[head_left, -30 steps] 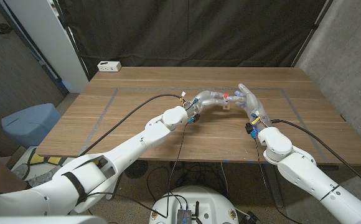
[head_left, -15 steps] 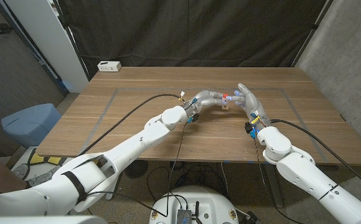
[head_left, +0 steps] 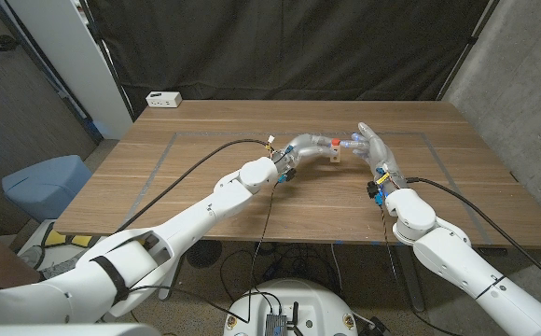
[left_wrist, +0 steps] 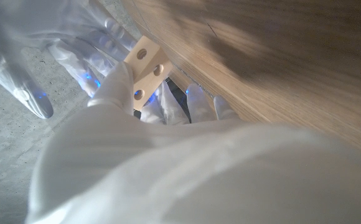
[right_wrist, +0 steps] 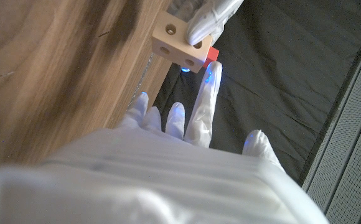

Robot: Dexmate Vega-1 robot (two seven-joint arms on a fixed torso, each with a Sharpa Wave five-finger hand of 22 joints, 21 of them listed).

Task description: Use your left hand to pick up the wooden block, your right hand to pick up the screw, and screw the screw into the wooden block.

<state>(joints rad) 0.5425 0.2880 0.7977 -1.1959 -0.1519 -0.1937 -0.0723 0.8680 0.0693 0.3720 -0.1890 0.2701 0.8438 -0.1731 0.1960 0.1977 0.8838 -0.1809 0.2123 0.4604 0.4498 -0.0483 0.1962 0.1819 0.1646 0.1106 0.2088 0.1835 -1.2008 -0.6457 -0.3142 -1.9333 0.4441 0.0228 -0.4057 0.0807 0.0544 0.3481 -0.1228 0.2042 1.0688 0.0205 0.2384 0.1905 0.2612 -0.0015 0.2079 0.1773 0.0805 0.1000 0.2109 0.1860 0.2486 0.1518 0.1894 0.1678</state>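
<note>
Between the earlier head views and now, the right robot hand (head_left: 371, 149) has hardly moved by the wooden block (head_left: 335, 157), and the red screw (head_left: 335, 144) still shows on the block. That right robot hand has its fingers spread, one fingertip (right_wrist: 209, 73) just beside the screw's red head (right_wrist: 211, 55); I cannot tell whether it pinches it. The left robot hand (head_left: 306, 147) grips the block (left_wrist: 144, 67) above the worktop (head_left: 205, 177), holed faces turned outward, probably so the screw can meet a hole. Judging by this, the screw seems seated and turning is under way.
</note>
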